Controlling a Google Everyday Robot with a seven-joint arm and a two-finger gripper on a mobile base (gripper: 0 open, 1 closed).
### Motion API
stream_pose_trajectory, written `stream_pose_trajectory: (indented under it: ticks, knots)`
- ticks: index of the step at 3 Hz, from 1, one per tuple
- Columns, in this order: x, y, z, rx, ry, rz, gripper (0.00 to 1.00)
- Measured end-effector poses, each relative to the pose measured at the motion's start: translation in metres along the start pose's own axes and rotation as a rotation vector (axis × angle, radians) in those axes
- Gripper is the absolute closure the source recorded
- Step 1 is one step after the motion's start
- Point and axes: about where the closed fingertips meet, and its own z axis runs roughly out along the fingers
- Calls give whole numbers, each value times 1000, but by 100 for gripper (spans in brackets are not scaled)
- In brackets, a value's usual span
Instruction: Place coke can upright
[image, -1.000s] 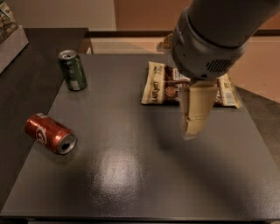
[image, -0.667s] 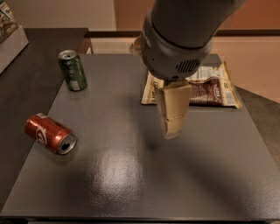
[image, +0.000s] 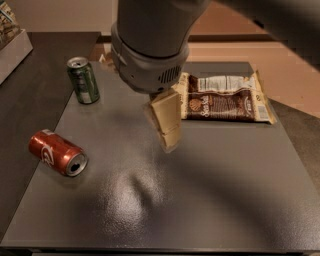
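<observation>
While the coke can (image: 56, 152) lies on its side near the table's (image: 210, 200) left edge, the gripper (image: 169, 140) hangs over the middle, well apart; how wide it stands I cannot tell. 1 green can (image: 84, 80) stands upright at the far left corner, 1 snack bag (image: 225, 97) near the far right.

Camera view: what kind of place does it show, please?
Probably an office break area or kitchenette: a dark table holds a coke can on its side, an upright green can and a snack bag. The gripper hangs over the table's middle.
</observation>
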Motion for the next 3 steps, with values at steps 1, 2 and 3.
stream_pose_trajectory:
  ticks: [1, 2, 3]
  knots:
    - [-12, -9, 14, -6, -15, -135, 0]
    - [-23, -12, 26, 9, -23, -247, 0]
    - [-33, -15, 37, 22, -21, -352, 0]
